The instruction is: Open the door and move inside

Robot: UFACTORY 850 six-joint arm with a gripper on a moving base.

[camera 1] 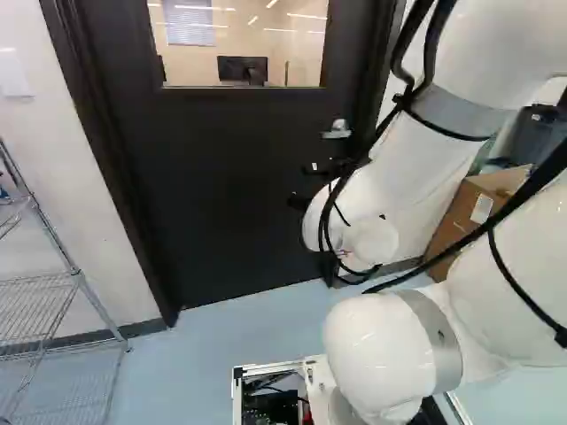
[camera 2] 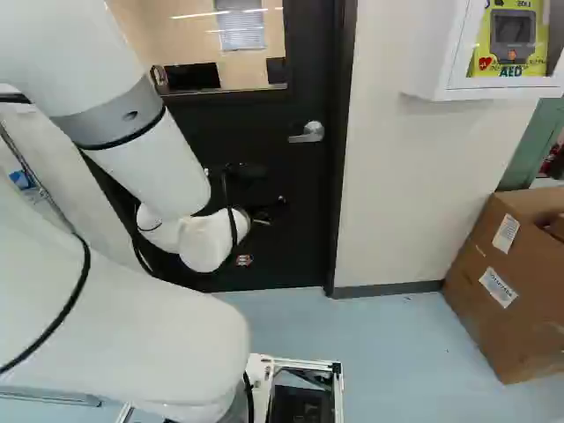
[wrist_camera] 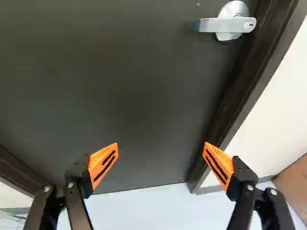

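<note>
One white arm (camera 2: 159, 163) is reaching toward a closed dark door (camera 1: 230, 168).

The gripper (camera 1: 299, 185) is standing wide open, its orange pads (wrist_camera: 103, 165) facing each other well apart and holding nothing. The silver lever handle (camera 2: 308, 133) is sitting on the door near the frame (camera 2: 342, 176), higher than the gripper and apart from it. A wire rack (camera 1: 75, 274) is standing at the left of the left base view; a cardboard box (camera 2: 507, 308) is resting on the floor (camera 2: 397, 352) at the right of the right base view.
</note>
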